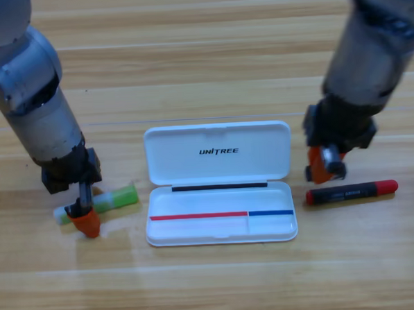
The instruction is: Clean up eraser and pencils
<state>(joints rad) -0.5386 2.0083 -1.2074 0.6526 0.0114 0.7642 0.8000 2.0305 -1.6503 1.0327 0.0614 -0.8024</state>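
Note:
The light green pencil (pixel 117 197) lies slanted on the table, left of the white case (pixel 221 232). My left gripper (pixel 86 215) points down onto its left part, near the white end, and covers that stretch of it. The black pencil with red ends (pixel 352 191) lies flat to the right of the case. Just above its left end hangs my right gripper (pixel 325 165), shut on the eraser (pixel 335 168), a small grey-faced block showing beside the orange jaw. The case lies open, with its lid (pixel 218 153) folded back and nothing in its tray.
Both grey arms come down from the top corners, one on each side of the case. Bare wooden table stretches in front of the case and behind its lid.

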